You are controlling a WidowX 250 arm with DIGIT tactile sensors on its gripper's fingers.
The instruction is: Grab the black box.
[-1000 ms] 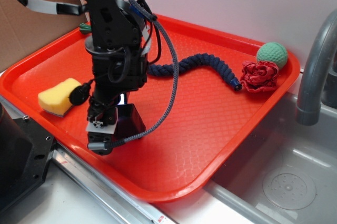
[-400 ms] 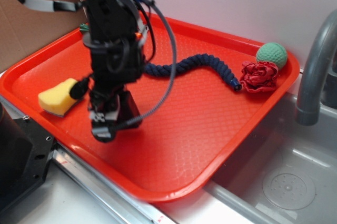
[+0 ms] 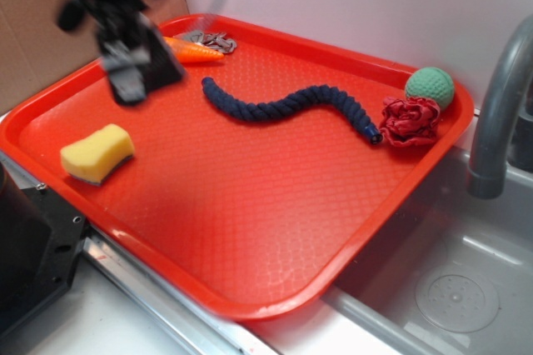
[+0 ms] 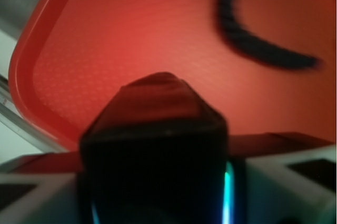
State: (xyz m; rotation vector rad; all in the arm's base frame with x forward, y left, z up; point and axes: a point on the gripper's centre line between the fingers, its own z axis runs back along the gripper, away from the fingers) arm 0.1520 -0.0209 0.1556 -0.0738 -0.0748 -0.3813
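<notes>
Above the red tray (image 3: 275,230), the end effector (image 3: 133,72) grips the black box (image 4: 155,145) between closed fingers.

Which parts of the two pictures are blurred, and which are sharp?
Exterior view: the gripper with the small glossy black box is motion-smeared; the yellow sponge and dark blue rope are sharp. Wrist view: everything is soft, the box filling the foreground.

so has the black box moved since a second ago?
Yes. The black box, shut in the claw, went up and back from beside the yellow sponge toward the tray's far-left corner.
</notes>
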